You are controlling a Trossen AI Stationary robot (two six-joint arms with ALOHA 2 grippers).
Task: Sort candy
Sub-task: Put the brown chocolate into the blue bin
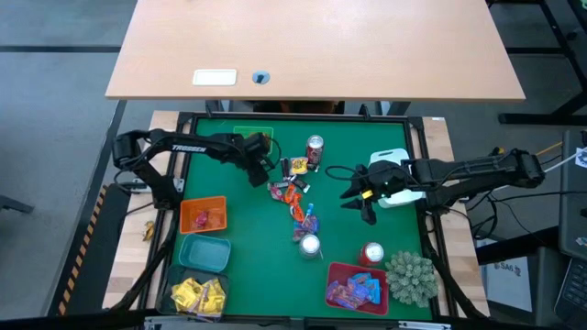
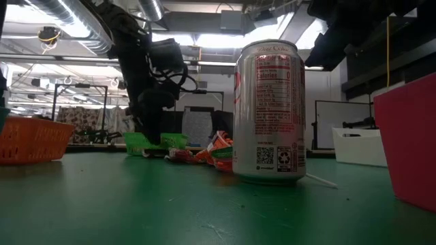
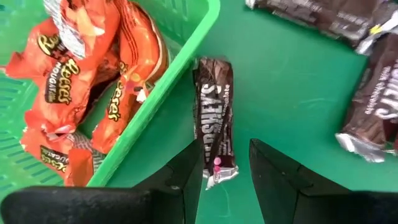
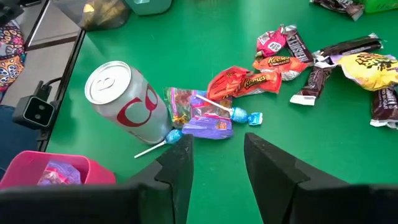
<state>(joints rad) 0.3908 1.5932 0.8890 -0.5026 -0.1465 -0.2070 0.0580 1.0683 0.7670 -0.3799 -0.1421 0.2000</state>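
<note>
The candy lies as a loose string of small wrapped pieces on the green mat, at mid-table. My left gripper hangs open at the pile's far left end, beside a green basket that holds orange packets. Its fingers stand on either side of the near end of a dark chocolate bar, which lies flat along the basket's wall. My right gripper hovers open right of the pile, pointing at a purple and blue packet and orange packets.
Three drink cans stand on the mat: one at the far middle, one near the pile's front end, one near the right. Orange, teal and yellow-filled bins line the left. A red bin, a spiky plant and a white bin stand on the right.
</note>
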